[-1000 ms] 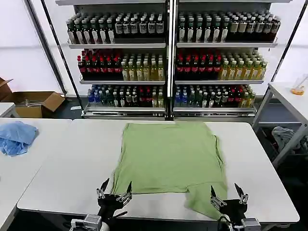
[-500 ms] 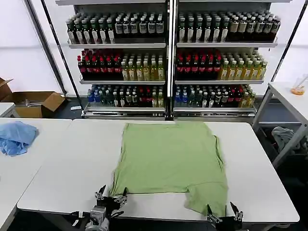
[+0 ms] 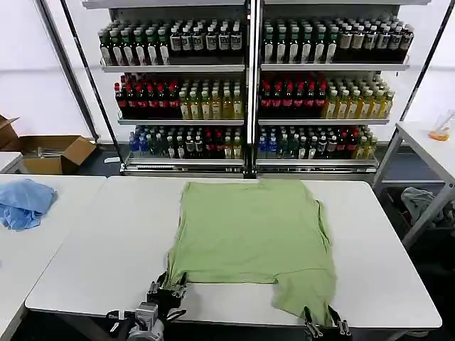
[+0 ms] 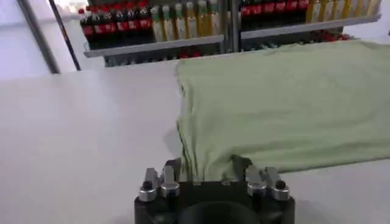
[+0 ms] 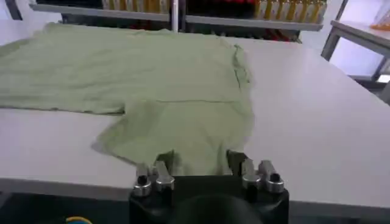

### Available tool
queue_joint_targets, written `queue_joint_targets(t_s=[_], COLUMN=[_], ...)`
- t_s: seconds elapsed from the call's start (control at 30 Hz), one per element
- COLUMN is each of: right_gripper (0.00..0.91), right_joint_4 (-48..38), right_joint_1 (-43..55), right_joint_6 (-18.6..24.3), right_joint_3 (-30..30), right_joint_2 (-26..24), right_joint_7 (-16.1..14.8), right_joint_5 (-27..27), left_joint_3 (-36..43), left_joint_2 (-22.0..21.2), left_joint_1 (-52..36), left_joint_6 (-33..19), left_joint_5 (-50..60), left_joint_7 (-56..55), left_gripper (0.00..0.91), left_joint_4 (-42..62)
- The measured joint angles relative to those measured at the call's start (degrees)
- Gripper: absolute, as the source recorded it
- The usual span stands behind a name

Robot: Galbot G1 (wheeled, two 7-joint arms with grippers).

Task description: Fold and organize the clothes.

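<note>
The clothes are one light green shirt (image 3: pixel 249 227) spread flat on the white table (image 3: pixel 92 241), with one sleeve flap reaching toward the near edge at the right. No print shows on the upper side. My left gripper (image 3: pixel 167 288) sits low at the shirt's near left corner. In the left wrist view that gripper (image 4: pixel 207 167) is shut, the folded corner of the shirt (image 4: pixel 286 103) lying between its fingers. My right gripper (image 3: pixel 321 316) is at the near edge of the flap. In the right wrist view it (image 5: pixel 200 161) is shut, at the edge of the shirt (image 5: pixel 134 67).
A light blue cloth bundle (image 3: pixel 25 202) lies on the neighbouring table at the left. Shelves of bottles (image 3: pixel 249 92) stand behind the table. A cardboard box (image 3: pixel 50 150) is on the floor at the back left, and another table (image 3: pixel 430 138) stands at the right.
Both grippers have sunk lower and closed in on the shirt's near edge, the left at the corner and the right at the flap. The shirt has not moved.
</note>
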Motion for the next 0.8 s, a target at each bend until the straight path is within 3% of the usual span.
queue_joint_targets(t_s=[0.4, 0.8], right_gripper=[0.0, 0.0], right_joint_4=[1.56, 8.42], right_joint_1=[-1.48, -2.0], right_joint_6=[2.28, 4.68], right_joint_3=[1.56, 6.5], right_joint_2=[-0.76, -2.64], right_joint_7=[-0.37, -0.71], right_joint_5=[0.41, 2.55], left_joint_3=[-1.12, -4.1], left_joint_2=[-0.09, 1.43], left_joint_1=[1.38, 4.46], left_joint_6=[-2.18, -4.15], left_joint_5=[-2.66, -6.11], left_joint_7=[1.1, 2.25], left_gripper=[0.02, 0.02], left_joint_4=[-2.29, -9.7])
